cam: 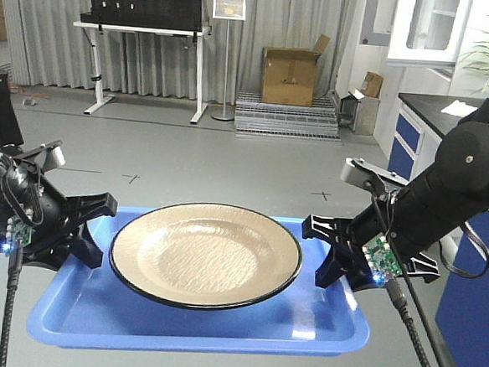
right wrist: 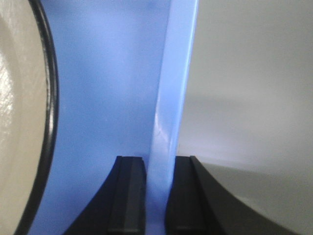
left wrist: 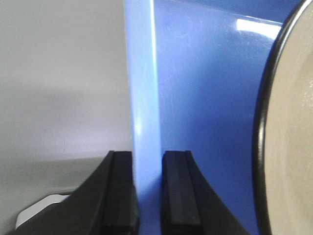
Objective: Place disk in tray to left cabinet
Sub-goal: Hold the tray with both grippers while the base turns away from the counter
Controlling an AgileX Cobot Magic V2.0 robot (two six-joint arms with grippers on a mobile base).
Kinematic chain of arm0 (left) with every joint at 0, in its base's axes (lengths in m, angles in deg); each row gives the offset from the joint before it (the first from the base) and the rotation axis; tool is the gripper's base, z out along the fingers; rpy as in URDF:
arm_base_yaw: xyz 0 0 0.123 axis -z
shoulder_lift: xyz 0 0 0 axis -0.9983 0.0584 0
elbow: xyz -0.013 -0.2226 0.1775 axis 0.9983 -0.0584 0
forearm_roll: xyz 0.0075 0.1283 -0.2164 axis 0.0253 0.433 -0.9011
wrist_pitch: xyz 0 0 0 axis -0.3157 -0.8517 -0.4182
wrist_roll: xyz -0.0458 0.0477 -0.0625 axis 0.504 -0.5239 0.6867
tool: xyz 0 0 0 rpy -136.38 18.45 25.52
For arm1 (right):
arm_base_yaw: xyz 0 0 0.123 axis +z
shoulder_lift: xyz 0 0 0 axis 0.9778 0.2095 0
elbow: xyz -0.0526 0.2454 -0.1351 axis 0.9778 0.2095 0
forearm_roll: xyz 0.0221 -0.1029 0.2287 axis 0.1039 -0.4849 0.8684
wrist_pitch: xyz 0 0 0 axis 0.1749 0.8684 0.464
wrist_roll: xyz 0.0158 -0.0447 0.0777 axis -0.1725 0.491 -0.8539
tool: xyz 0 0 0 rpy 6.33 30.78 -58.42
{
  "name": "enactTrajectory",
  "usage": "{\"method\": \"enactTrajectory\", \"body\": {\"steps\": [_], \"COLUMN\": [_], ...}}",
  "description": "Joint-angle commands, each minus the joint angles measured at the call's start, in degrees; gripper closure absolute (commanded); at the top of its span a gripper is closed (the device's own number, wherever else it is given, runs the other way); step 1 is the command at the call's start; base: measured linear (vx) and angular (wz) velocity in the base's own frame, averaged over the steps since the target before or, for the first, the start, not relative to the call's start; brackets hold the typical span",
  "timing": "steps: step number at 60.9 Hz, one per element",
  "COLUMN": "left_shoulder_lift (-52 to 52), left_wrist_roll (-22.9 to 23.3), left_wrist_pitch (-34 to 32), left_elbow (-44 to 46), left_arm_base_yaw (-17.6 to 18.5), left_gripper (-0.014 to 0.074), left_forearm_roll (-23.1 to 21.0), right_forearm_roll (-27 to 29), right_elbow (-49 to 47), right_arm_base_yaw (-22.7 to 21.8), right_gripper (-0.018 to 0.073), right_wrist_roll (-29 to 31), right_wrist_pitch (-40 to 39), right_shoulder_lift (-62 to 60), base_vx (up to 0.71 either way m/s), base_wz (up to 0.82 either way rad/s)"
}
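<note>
The tan disk point(cam: 206, 252) with its black rim lies flat in the blue tray point(cam: 184, 326), which is held up above the grey floor. My left gripper point(cam: 90, 231) is shut on the tray's left rim, and my right gripper point(cam: 324, 252) is shut on its right rim. In the left wrist view the jaws of the left gripper point(left wrist: 146, 196) pinch the pale blue tray rim point(left wrist: 144, 98), with the disk's edge point(left wrist: 293, 147) at the right. In the right wrist view the right gripper point(right wrist: 159, 196) pinches the tray's other rim point(right wrist: 173, 98), with the disk point(right wrist: 19, 122) at the left. The left cabinet is out of view.
A white table point(cam: 146, 30) with a black pegboard stands at the back left, a sign stand point(cam: 226, 56) beside it. A cardboard box point(cam: 290, 73) sits on stacked metal grates point(cam: 287, 115). A blue-fronted counter point(cam: 416, 137) runs along the right.
</note>
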Motion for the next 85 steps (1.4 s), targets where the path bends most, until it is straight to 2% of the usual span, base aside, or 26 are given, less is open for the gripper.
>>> {"method": "enactTrajectory", "body": {"steps": [1,85], "left_shoulder_lift": [-3.47,-3.47], "left_wrist_roll": [0.79,0.79], "left_wrist_pitch": [-1.96,-1.96], "left_elbow": [2.24,2.24], "left_arm_base_yaw": [1.93,1.93], "left_gripper": [0.0596,0.0596], "left_forearm_roll": [-11.97,-11.97], "right_forearm_roll": [10.91,10.86], "right_elbow": [-2.46,-2.46], "right_arm_base_yaw": [1.73,1.73], "right_gripper": [0.0565,0.0565], "right_wrist_roll": [0.59,0.59], "right_wrist_pitch": [-4.24,-4.27], "right_shoulder_lift": [-3.3,-3.3], "base_vx": [0.6,0.63], "base_wz": [-0.03,-0.03]}}
